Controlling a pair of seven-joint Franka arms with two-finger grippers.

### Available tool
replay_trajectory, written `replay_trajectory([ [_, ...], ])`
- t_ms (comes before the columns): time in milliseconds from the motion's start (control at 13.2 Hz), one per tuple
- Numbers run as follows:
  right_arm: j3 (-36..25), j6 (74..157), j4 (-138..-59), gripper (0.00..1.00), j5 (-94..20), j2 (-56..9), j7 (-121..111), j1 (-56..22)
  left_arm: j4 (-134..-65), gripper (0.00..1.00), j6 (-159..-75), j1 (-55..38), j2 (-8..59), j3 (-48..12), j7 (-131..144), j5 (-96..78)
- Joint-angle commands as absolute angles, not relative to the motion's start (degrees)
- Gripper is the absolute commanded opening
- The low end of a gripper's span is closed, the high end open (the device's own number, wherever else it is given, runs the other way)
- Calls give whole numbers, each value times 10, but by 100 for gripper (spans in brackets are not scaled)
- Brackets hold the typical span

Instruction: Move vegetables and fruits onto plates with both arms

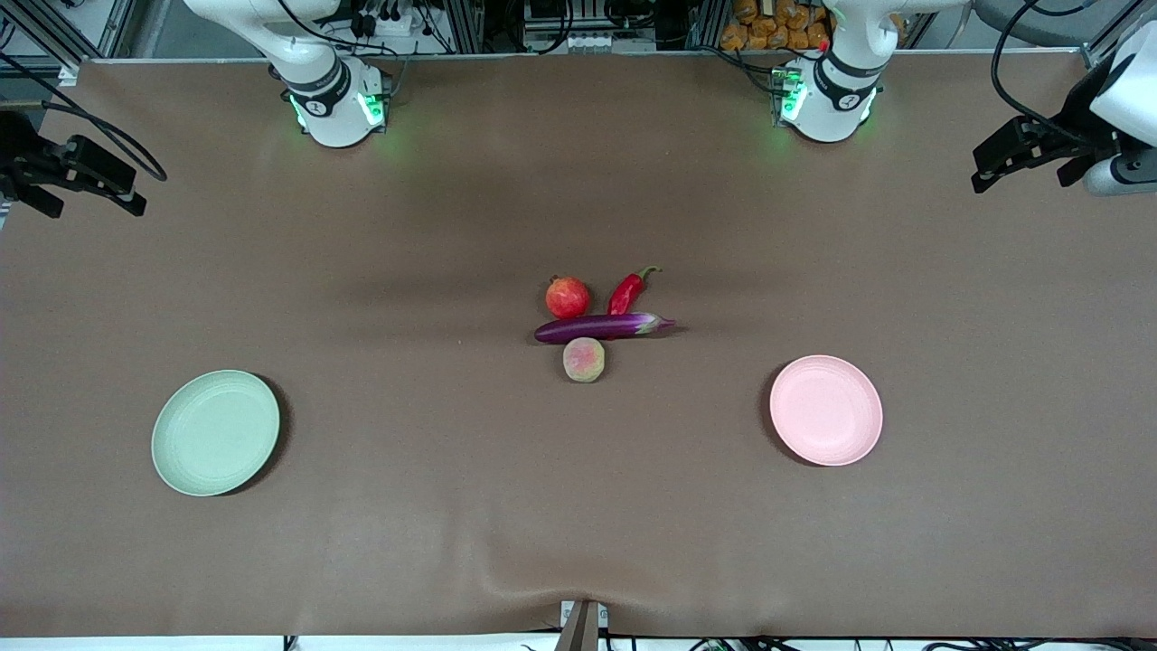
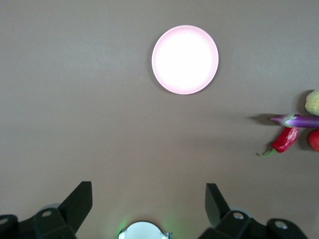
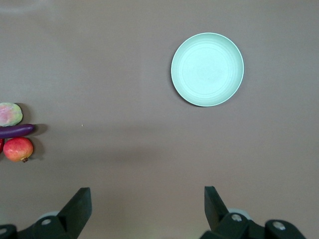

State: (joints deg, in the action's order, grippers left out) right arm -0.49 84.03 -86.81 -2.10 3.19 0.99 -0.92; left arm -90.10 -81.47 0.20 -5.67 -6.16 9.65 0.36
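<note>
You are looking at the purple eggplant [image 1: 603, 326] lying at the middle of the brown tabletop [image 1: 578, 506], and everything else is sitting around it. The pomegranate [image 1: 568, 297] and red chili [image 1: 625, 292] are touching its side farther from the front camera; the peach [image 1: 584, 359] is touching its nearer side. The pale pink plate [image 1: 826, 410] is sitting well apart toward the left arm's end, the pale green plate [image 1: 216, 432] toward the right arm's end. The left end effector [image 2: 148, 204] and right end effector [image 3: 147, 206] are hanging released, each above its own end of the tabletop, waiting.
</note>
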Motion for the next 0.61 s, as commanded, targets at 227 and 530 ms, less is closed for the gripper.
replay_trajectory([
  [227, 1, 836, -882, 100, -31, 44, 1, 4, -889, 100, -788, 4, -52, -65, 86, -2],
  [530, 1, 836, -882, 100, -31, 44, 2, 4, -887, 100, -788, 4, -54, -65, 89, -2],
])
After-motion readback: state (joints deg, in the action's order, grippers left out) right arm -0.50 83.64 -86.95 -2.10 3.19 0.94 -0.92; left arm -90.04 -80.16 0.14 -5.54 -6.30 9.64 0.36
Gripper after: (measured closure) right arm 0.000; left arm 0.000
